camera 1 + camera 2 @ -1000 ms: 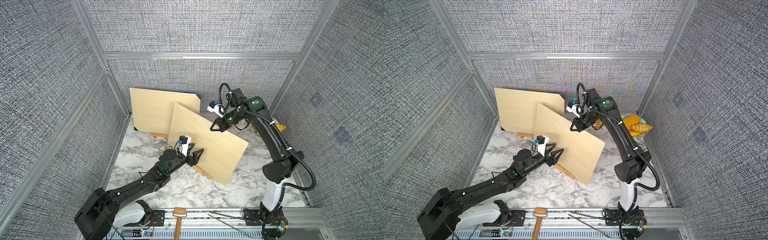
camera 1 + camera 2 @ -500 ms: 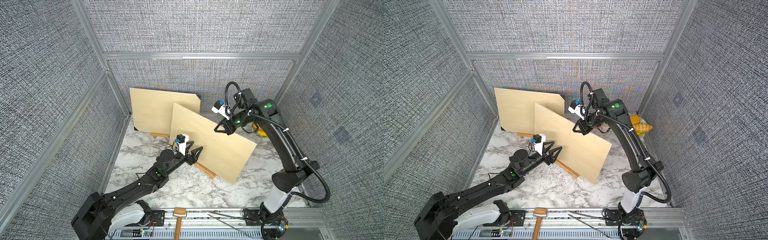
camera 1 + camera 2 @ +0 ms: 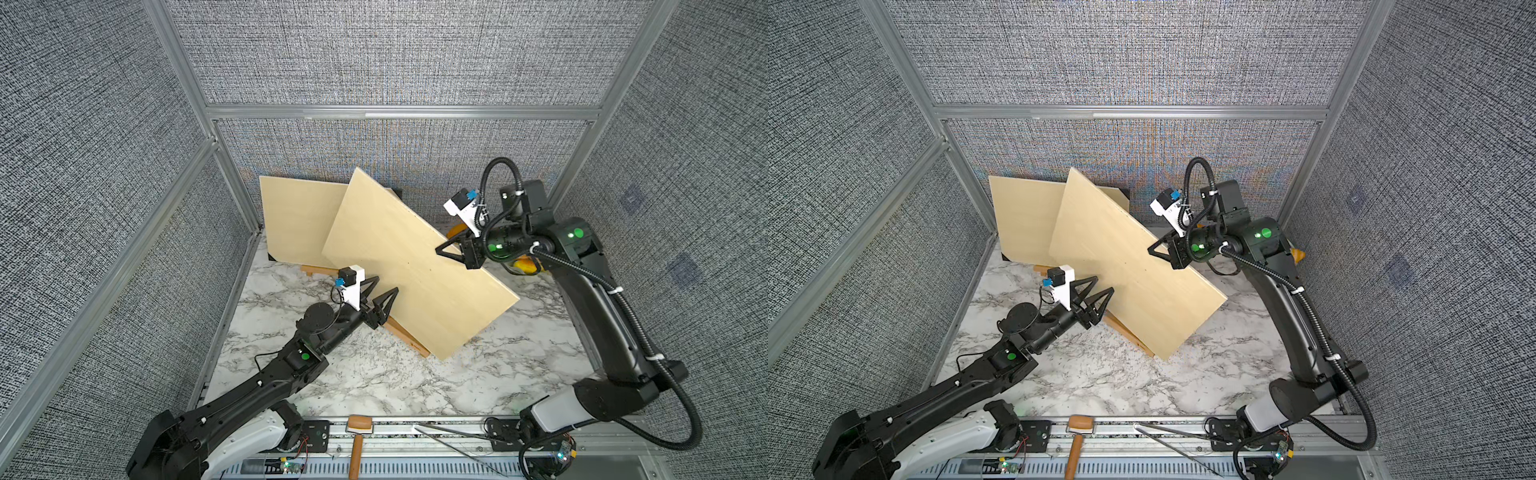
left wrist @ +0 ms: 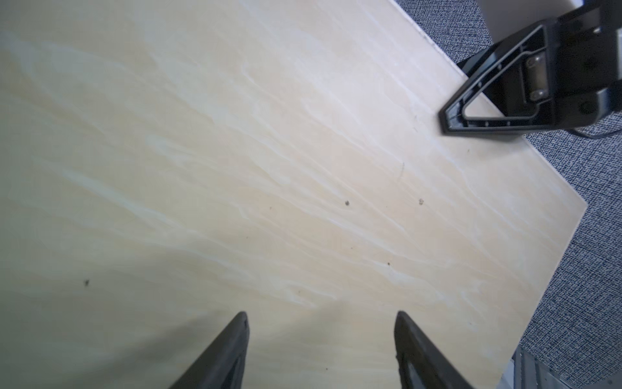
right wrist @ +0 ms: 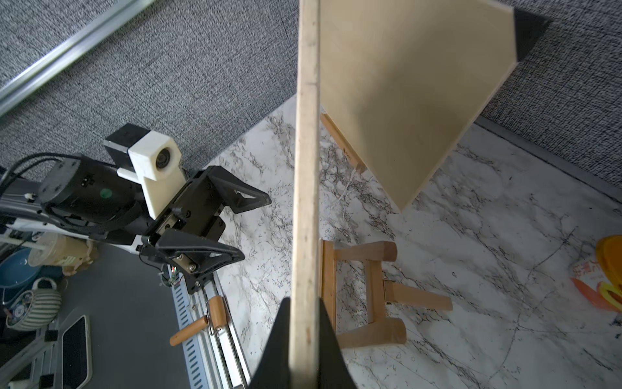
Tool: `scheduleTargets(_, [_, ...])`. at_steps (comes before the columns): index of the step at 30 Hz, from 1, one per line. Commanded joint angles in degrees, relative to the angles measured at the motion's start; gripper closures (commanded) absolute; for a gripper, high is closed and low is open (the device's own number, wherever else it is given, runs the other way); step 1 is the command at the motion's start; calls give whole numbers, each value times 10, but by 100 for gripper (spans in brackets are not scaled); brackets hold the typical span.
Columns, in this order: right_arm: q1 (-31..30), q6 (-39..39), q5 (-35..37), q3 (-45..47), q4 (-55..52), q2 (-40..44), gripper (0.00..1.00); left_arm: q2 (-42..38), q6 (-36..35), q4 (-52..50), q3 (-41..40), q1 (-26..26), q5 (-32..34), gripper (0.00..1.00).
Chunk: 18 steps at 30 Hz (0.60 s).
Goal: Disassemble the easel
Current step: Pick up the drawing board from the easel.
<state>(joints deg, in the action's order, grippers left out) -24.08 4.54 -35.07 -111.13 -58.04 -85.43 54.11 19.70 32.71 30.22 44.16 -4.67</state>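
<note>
Front board [image 3: 415, 266] [image 3: 1129, 270] [image 4: 269, 168] [image 5: 304, 168]: pale plywood panel at centre frame in both top views. It is tilted, with one corner high against the back wall and one low at centre right.
Right claw [image 3: 440, 251] [image 3: 1152, 251] [image 4: 447, 121] [image 5: 304, 303]: clenched on the upper right edge of the front board, with one finger on each face of the panel.
Left claw [image 3: 385, 284] [image 3: 1104, 284] [image 4: 319, 315] [image 5: 255, 229]: released, with its jaws spread and nothing between them. It points at the front board's face near the lower left edge, left of centre in the top right view.
Easel [image 3: 405, 336] [image 3: 1127, 332] [image 5: 367, 289]: natural wood frame standing on the bench behind the front board. In both top views only its ledge shows, along the board's lower edge just below centre. The right wrist view shows its legs and crossbars. Whether the board touches the ledge cannot be told.
Rear board [image 3: 295, 224] [image 3: 1021, 220] [image 5: 404, 84]: second pale panel, upright against the back wall at upper centre left and partly overlapped by the front board.
Wooden strip [image 3: 316, 271]: shows under the rear board's lower edge.
Bench [image 3: 374, 382] [image 3: 1100, 382] [image 5: 471, 235]: white marble-pattern surface.
Wooden hand roller: lies on the front rail at bottom centre.
</note>
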Motion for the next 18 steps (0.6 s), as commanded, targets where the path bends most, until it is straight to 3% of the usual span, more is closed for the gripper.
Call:
scheduleTargets(1, [17,-73,-34,26,165,37,100,-14,1,2,6,0,3,24])
scheduleTargets(6, [60,-135,-20,78,232,100,100,-22,19,21,8,0,26,10])
scheduleTargets(18, [150,-184,11,81,221,194,100,110,79,58,90,0,-53,10])
